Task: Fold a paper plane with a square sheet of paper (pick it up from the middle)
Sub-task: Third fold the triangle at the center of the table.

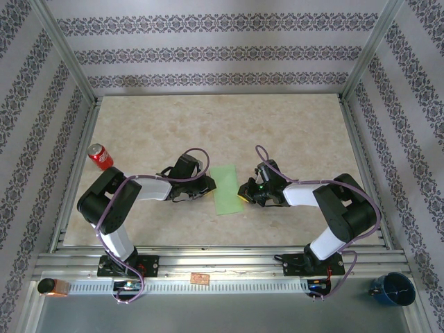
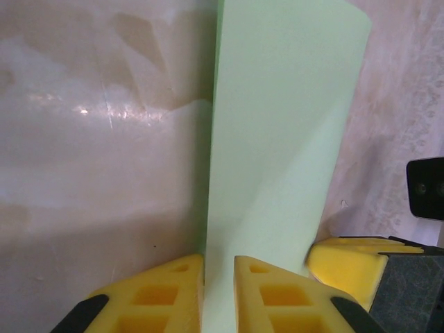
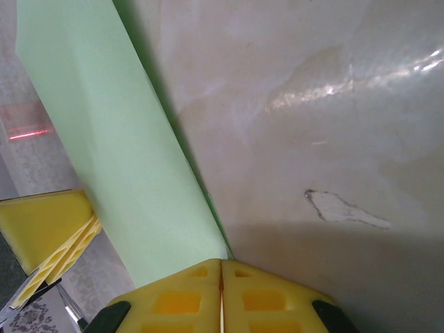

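Occupying the middle of the counter, the folded square sheet of paper was clamped by the left end effector and pinched at its opposite edge by the right end effector.

Light green sheet of paper, yellow fingers, red can, beige marbled table, purple-striped floral walls

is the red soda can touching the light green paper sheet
No, in the top view the red soda can stands far left, well apart from the light green paper sheet.
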